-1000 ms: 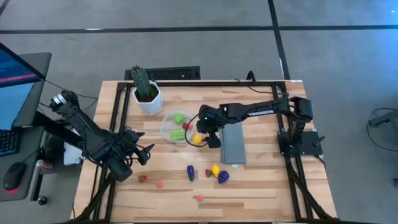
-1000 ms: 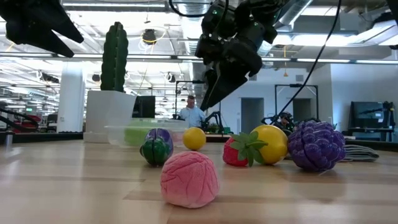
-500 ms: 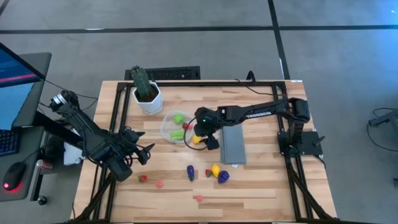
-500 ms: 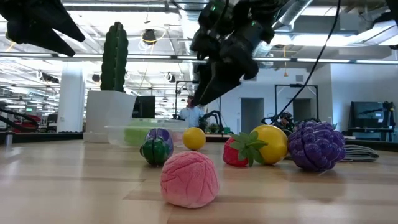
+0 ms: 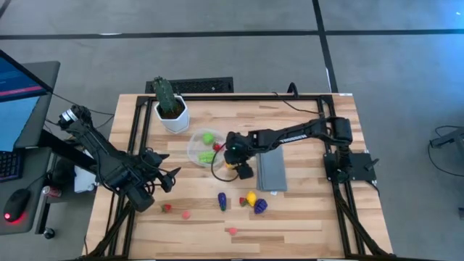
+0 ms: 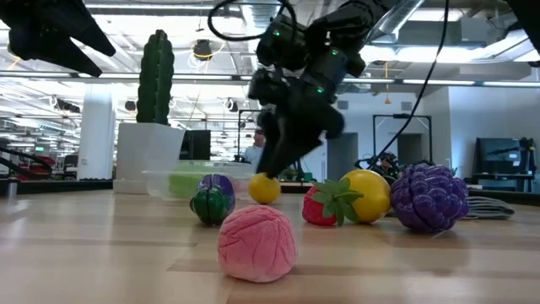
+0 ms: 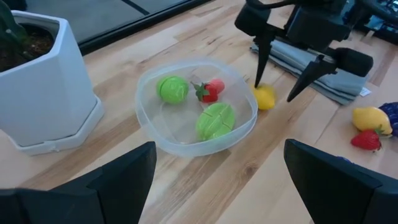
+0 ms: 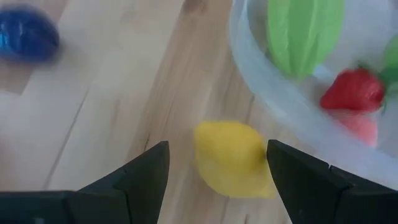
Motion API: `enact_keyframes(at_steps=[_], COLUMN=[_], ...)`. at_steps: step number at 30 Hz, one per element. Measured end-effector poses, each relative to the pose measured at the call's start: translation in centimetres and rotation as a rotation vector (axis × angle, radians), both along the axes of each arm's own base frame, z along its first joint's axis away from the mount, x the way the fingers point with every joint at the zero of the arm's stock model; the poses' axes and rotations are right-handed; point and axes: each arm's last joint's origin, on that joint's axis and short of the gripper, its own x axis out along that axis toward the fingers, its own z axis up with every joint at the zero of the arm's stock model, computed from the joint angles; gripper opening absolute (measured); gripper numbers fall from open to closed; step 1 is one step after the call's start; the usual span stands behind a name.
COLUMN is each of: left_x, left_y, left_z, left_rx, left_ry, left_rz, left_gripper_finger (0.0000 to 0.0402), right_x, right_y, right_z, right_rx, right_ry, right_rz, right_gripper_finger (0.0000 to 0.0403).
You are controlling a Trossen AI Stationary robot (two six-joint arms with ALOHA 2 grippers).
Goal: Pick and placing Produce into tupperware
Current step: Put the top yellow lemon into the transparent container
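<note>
The tupperware (image 5: 194, 154) is a clear round bowl on the table's middle, holding two green pieces and a red strawberry (image 7: 211, 91). A small yellow lemon (image 7: 265, 98) lies on the wood just right of its rim. My right gripper (image 7: 273, 92) is open and points down over the lemon. Its fingers stand on either side of the lemon (image 8: 231, 158), and I see no clear touch. More produce lies toward the near edge: a purple-green piece (image 5: 222, 200), a yellow one (image 5: 251, 196) and a purple berry (image 5: 259, 206). My left gripper (image 5: 163, 177) waits open near the table's left edge.
A cactus in a white pot (image 5: 172, 112) stands behind the tupperware on the far left. A flat grey cloth (image 5: 273, 168) lies right of my right gripper. Small red (image 5: 166, 208) and pink pieces (image 5: 185, 214) (image 5: 231, 230) rest near the near edge. Black rails frame the table.
My right gripper has moved toward the table's left and down, from above the grey cloth's edge to the yellow lemon beside the tupperware, and has stayed open. The lemon and the rest of the produce have kept their places.
</note>
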Motion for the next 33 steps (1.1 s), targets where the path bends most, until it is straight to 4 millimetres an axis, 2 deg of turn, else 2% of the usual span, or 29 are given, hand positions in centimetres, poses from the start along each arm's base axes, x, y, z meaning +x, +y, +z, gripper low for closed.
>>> enact_keyframes(at_steps=[13, 23, 33], left_x=[0.0, 0.0, 0.0], left_y=[0.0, 0.0, 0.0], left_z=[0.0, 0.0, 0.0], left_rx=[-0.004, -0.002, 0.001], left_ry=[-0.005, -0.004, -0.002], left_rz=[-0.001, -0.002, -0.004], left_gripper_finger=[0.0343, 0.0343, 0.0343], right_x=[0.0, -1.1, -1.5], right_y=[0.0, 0.0, -0.5], right_z=[0.0, -0.6, -0.7], right_rx=[0.003, 0.034, 0.037], right_ry=[-0.001, 0.131, 0.176], right_rz=[0.001, -0.026, -0.041], right_gripper_finger=[0.029, 0.0291, 0.0291])
